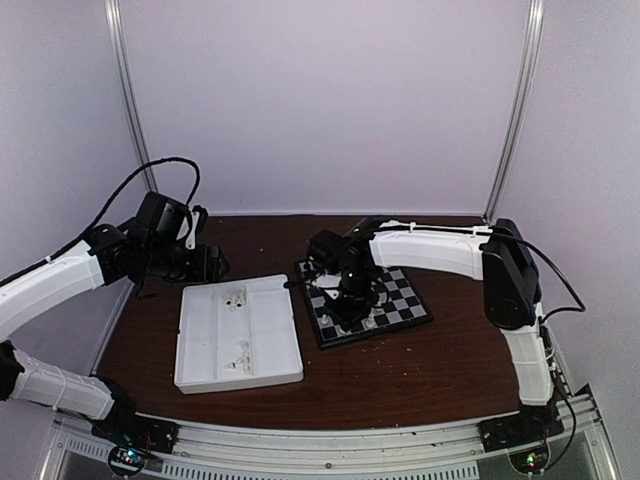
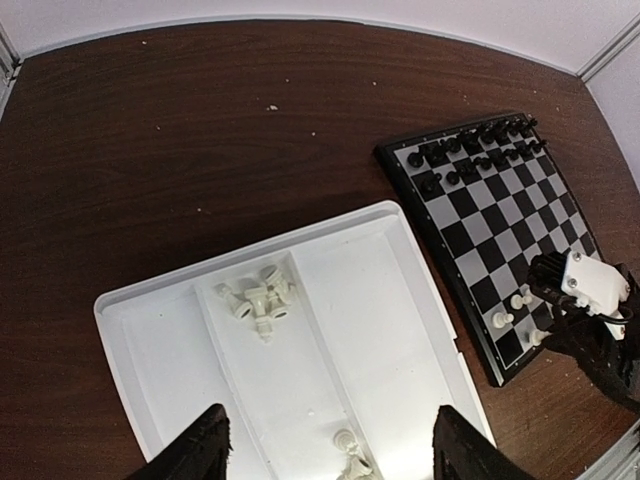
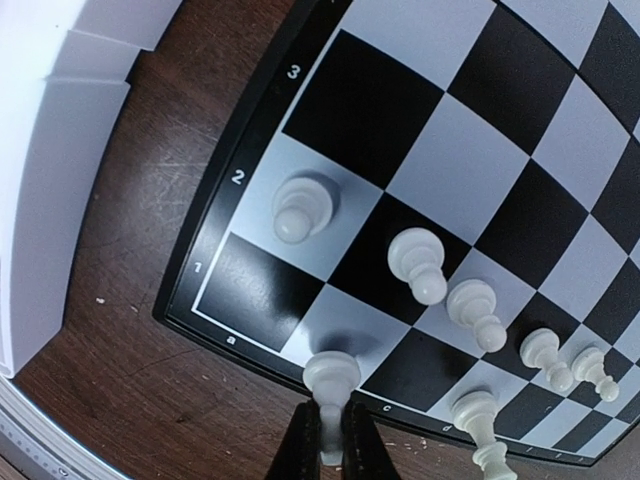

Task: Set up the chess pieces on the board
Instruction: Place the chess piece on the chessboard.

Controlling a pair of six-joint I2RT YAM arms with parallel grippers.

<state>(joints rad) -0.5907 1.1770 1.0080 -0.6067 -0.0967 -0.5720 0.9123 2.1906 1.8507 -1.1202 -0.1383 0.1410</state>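
Chess pieces (image 3: 418, 262) on board (image 3: 370, 100), white tray (image 3: 60, 180) alongside

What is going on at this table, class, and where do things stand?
The right gripper is shut on a white chess piece, setting it on the board's edge row beside the corner square. Several white pawns stand in the next row, and black pieces line the far side. The left gripper hangs open above the white tray, which holds more white pieces.

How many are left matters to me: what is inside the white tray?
The tray holds two clusters of white chess pieces, both in its middle compartment. They overlap, so their count is hidden.
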